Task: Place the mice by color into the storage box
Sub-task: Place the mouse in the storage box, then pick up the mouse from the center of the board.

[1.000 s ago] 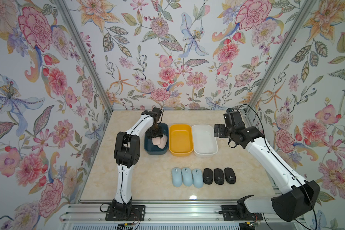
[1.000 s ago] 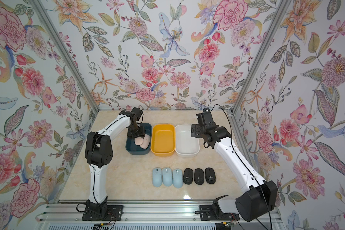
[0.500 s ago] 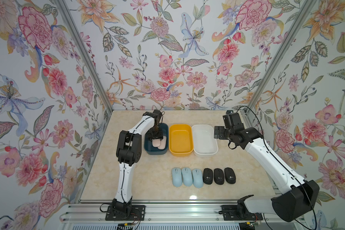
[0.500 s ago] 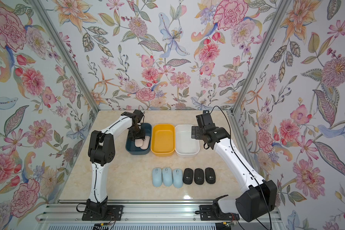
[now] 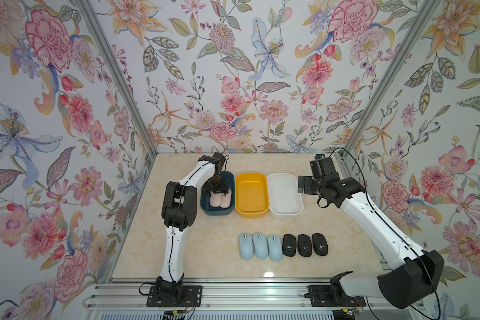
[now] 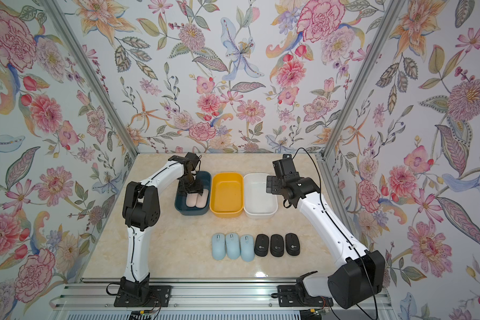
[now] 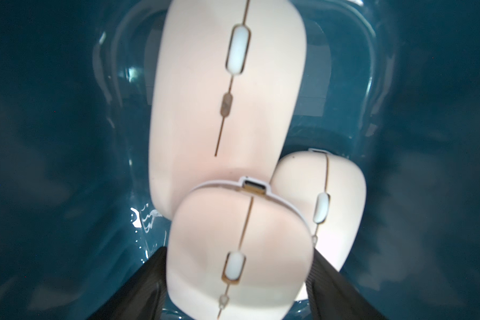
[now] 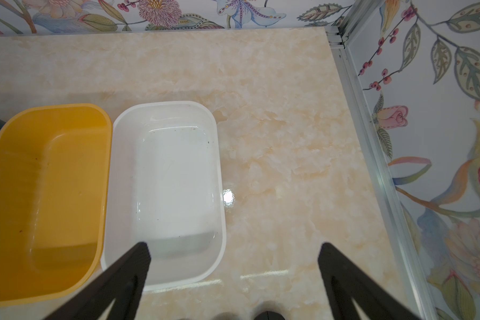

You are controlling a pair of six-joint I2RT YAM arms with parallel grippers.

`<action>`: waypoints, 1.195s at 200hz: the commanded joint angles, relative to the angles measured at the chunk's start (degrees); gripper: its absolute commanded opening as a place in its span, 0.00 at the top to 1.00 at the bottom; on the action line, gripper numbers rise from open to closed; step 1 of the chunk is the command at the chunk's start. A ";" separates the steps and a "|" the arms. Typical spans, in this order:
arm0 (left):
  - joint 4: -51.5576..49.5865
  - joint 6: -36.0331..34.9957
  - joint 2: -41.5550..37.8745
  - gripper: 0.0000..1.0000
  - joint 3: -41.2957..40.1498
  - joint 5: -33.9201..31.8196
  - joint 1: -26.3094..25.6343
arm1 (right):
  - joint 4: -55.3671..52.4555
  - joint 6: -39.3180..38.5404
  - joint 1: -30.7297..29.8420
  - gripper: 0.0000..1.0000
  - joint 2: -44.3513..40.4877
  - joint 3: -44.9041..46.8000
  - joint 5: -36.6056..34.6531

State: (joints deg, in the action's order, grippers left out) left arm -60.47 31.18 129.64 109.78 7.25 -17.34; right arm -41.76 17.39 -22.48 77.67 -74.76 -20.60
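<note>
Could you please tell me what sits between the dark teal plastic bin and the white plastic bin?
The yellow plastic bin, empty, as both top views show.

I see the pink mice [image 7: 219, 110] as smooth matt plastic, the teal bin [image 7: 53, 166], yellow bin [image 8: 11, 194] and white bin [image 8: 164, 103] as glossy plastic, and the marble-patterned tabletop [image 8: 275, 138] as polished, mirroring a light.

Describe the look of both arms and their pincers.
The left arm and right arm have smooth white links and chunky black joint housings, with black bases on an aluminium rail. Thin black cables run along them; one loops free above the right wrist. The left pincer and right pincer have black tapering fingers.
</note>
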 commanded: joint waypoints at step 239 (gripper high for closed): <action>-1.12 22.37 -35.90 0.20 -33.93 -0.34 -29.76 | -0.32 1.14 -2.42 0.02 2.66 -2.67 -0.87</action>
State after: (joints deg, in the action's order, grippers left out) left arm -63.22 48.42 95.44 80.29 5.85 -44.42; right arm -41.76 17.98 -24.03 79.20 -75.48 -20.60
